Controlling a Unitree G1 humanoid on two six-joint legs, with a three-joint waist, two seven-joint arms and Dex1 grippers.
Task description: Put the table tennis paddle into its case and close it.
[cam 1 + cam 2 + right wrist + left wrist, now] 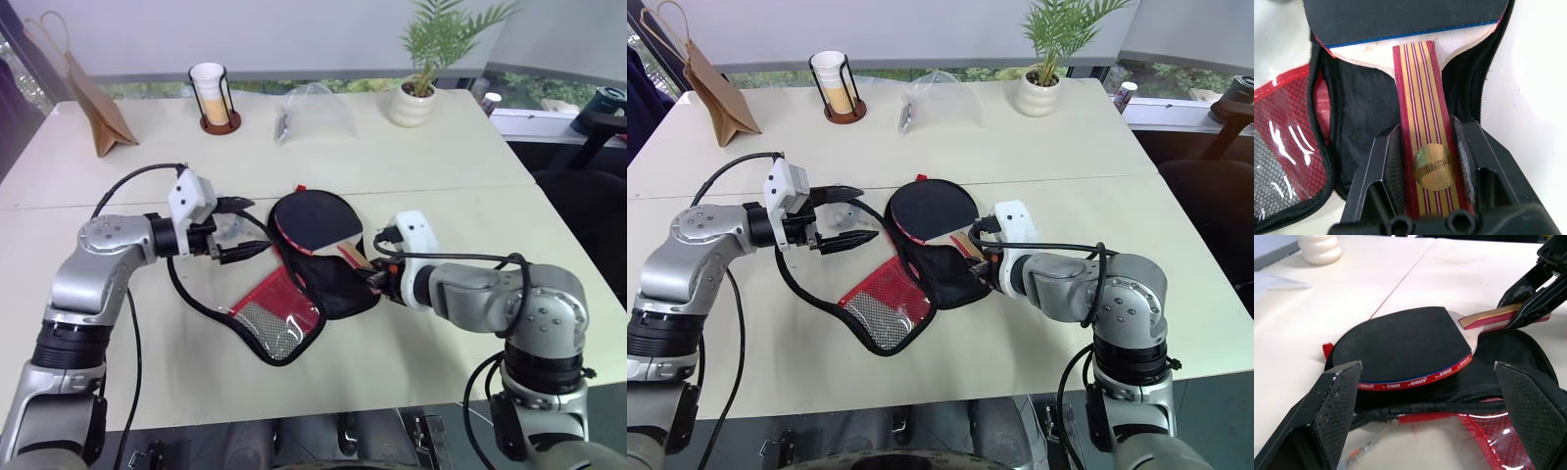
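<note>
Two tools: right tool (pixel 1427 161) pinching paddle (pixel 315 223) handle, left tool (pixel 1435 406) spread, case (pixel 294 304) seemingly unzipped

The paddle (pixel 315 222) lies on the open case (pixel 294 294), between my grippers. Behind them stand a cup (pixel 208 86) and a plant (pixel 416 93).

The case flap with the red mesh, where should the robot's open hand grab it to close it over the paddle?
Best guess: the case flap's free outer rim, from the left hand side. It lies flat, folded away from the paddle, so that edge can probably be lifted across.
</note>
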